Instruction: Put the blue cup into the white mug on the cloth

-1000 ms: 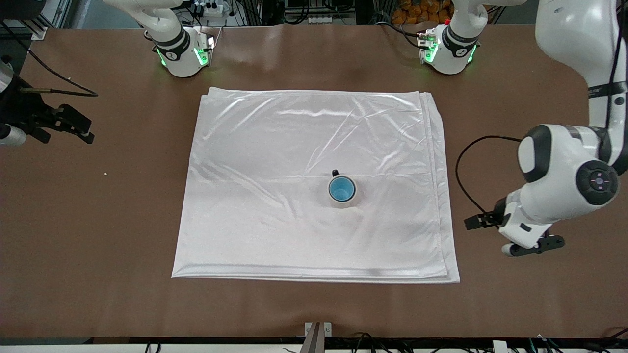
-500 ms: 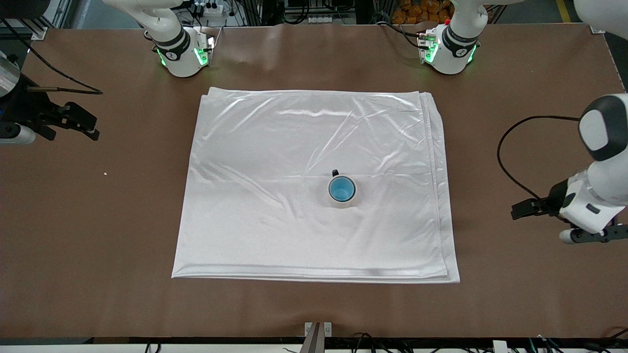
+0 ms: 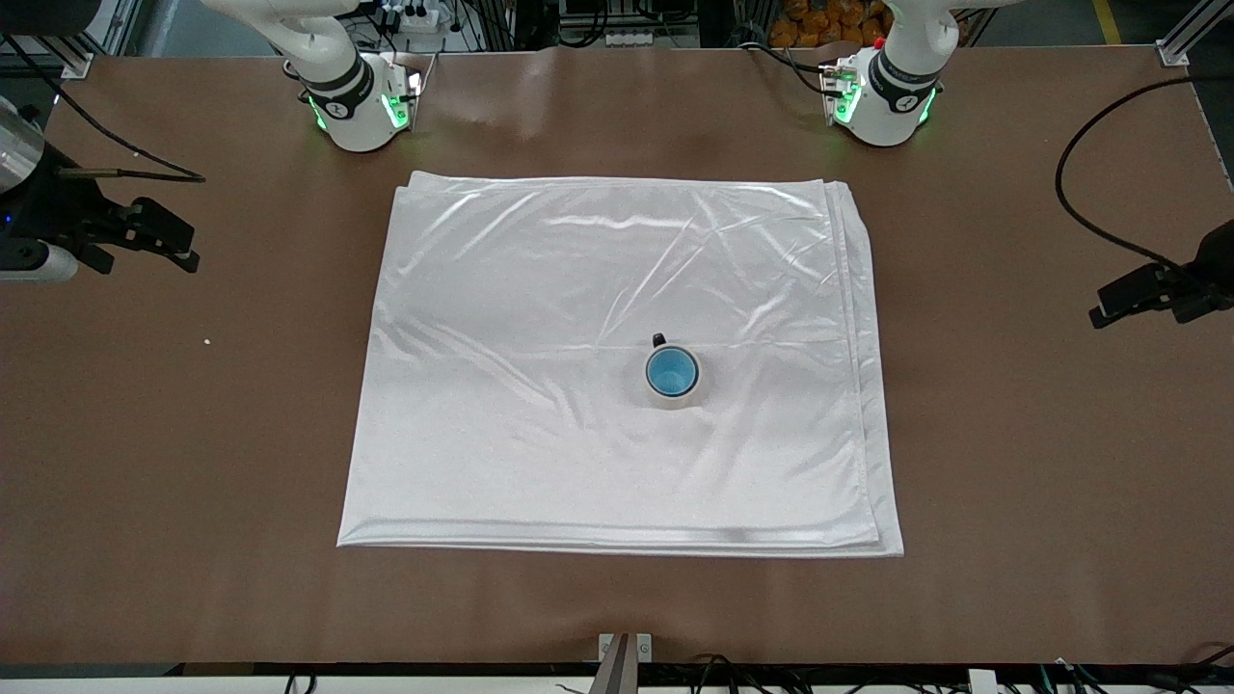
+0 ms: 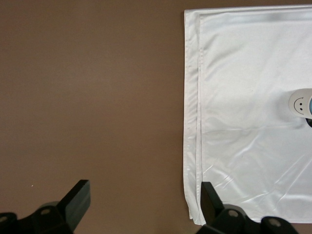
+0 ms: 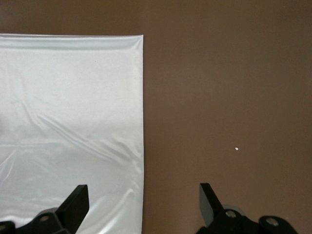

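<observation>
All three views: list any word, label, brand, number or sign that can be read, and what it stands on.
No readable text in any view.
white mug: faint dark dots on its side in the left wrist view, a pattern, not lettering.
blue cup, cloth, table: plain.
Arm bases: small dark marks, too small to read.

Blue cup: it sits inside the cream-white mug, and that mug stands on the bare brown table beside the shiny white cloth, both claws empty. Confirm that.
Not quite. The small light-blue cup does sit inside the cream-white mug with the black handle, but the front view shows that mug standing on the shiny white folded cloth, not on the bare brown table. Both the left claw and the right claw are open and empty.
</observation>
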You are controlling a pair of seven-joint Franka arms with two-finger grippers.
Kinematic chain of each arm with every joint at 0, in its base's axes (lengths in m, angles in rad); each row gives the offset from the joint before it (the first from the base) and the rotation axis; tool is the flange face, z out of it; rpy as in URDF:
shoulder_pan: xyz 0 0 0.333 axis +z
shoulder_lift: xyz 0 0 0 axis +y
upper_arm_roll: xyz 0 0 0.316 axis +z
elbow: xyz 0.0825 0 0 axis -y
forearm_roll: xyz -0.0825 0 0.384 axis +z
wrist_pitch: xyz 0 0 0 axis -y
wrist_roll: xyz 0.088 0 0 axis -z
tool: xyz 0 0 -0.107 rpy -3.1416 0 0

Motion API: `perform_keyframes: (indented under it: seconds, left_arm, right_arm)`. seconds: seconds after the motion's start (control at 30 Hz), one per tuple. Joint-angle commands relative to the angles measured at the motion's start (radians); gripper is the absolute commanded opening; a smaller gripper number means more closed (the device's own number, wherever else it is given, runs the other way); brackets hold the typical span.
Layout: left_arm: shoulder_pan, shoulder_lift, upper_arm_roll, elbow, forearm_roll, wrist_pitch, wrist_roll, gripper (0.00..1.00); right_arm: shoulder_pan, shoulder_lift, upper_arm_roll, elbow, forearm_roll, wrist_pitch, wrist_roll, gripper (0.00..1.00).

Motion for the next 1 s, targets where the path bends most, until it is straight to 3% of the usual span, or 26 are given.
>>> perform_keyframes:
  seconds: [0.0, 0.97]
  left_arm:
    - [0.001, -0.027, -0.005, -0.026, 0.029, -0.008, 0.029, 1.0]
    - [-0.002, -0.026, -0.005, -0.023, 0.029, -0.009, 0.029, 1.0]
  right_arm:
    - [-0.003, -0.028, -0.006, -0.022, 0.014, -0.006, -0.02, 1.0]
    - [0.008, -0.03, -0.015, -0.022, -0.015, -0.007, -0.02, 1.0]
